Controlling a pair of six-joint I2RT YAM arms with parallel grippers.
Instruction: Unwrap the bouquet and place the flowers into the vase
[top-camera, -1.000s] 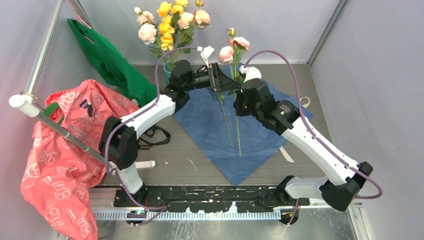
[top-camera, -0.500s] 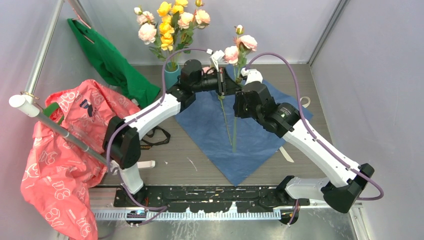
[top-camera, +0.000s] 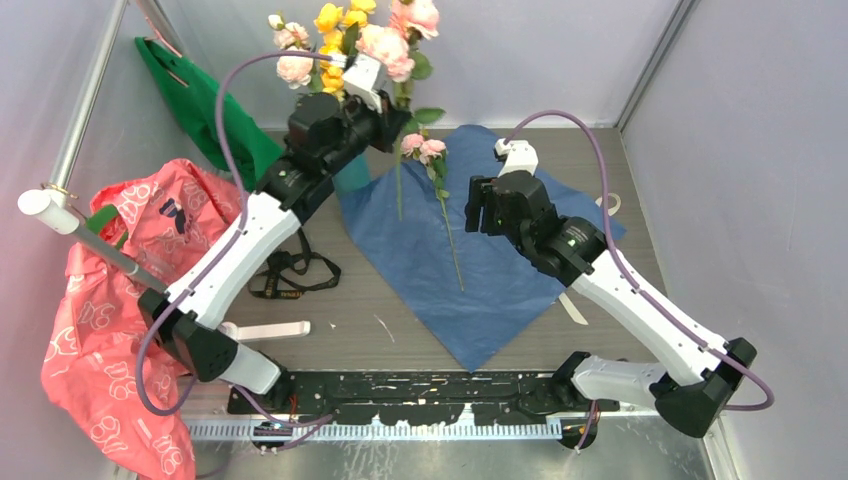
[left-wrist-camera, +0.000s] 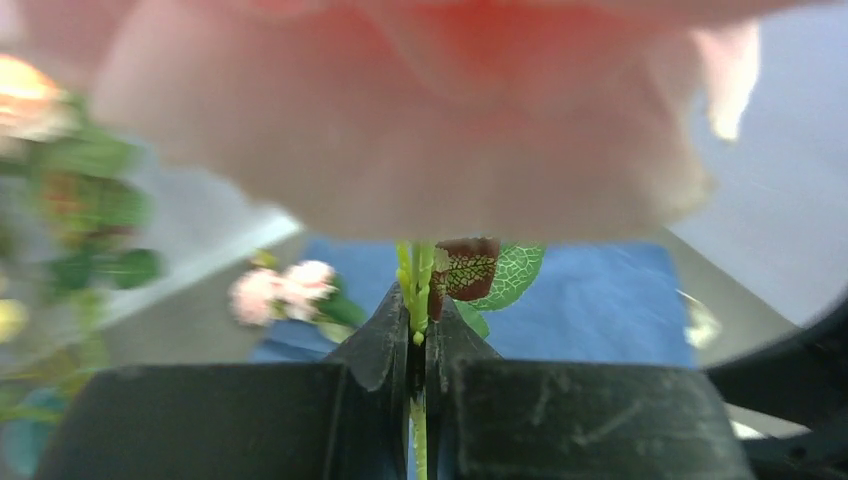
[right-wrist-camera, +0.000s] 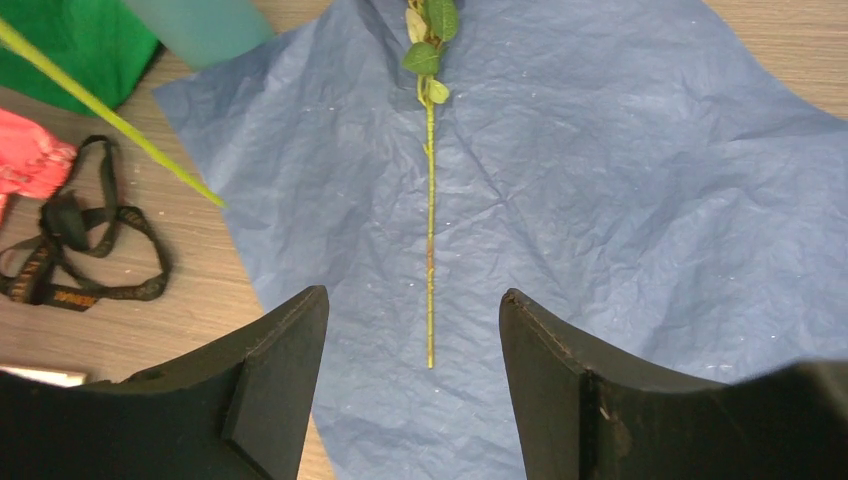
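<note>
Grey worktop (top-camera: 400, 330) enclosed by pale walls, with the blue paper sheet (top-camera: 500, 270) spread open at its centre. The left gripper (left-wrist-camera: 418, 335) is clamped on the green stem of a pink rose (top-camera: 398, 185), raised beside the teal vase (top-camera: 352, 178) that holds pink and yellow flowers (top-camera: 297, 66). A second pink rose (right-wrist-camera: 431, 200) lies on the sheet. The right gripper (right-wrist-camera: 415, 310) hovers above it, jaws wide, empty. A green cloth bag (top-camera: 215, 120) and a red-pink plastic bag (top-camera: 120, 300) lie at left.

Paper (right-wrist-camera: 620, 180) is blue, matt and finely crinkled. Table (right-wrist-camera: 790, 40): matt grey wood grain. Green bag (top-camera: 215, 120) is soft cloth; pink bag (top-camera: 120, 300) — shiny, creased plastic. Vase (right-wrist-camera: 200, 25) smooth, matt. Flower (left-wrist-camera: 400, 120) petals look like soft cloth. Right gripper (right-wrist-camera: 412, 300) has matt black plastic fingers (right-wrist-camera: 270, 400).
</note>
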